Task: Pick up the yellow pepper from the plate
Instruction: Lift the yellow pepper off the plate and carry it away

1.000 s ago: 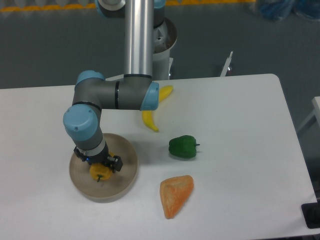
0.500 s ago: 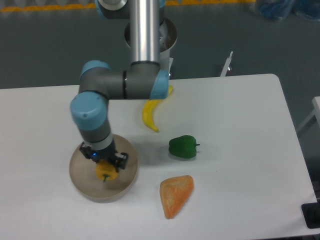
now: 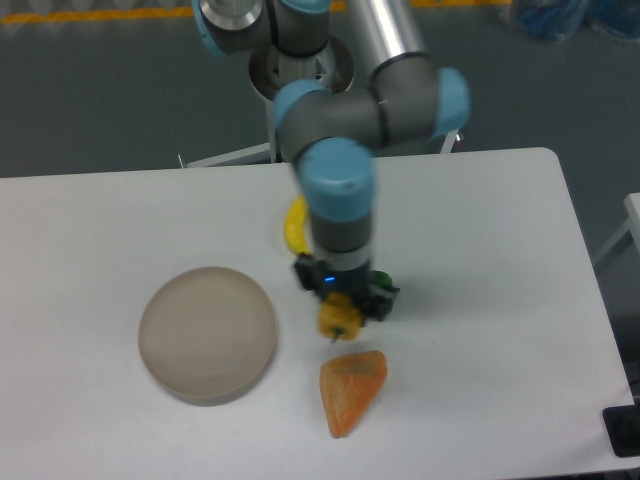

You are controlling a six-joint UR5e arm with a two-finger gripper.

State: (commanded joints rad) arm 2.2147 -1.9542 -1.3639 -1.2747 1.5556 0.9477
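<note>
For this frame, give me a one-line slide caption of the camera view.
Gripper carries the yellow pepper clear of the plate.

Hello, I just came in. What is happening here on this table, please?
The robot arm's tool is shut on the yellow pepper and holds it up in the air, right of the plate, which lies bare. The pepper hangs just above an orange wedge-shaped item. A banana and a green pepper lie mostly hidden behind the arm.
</note>
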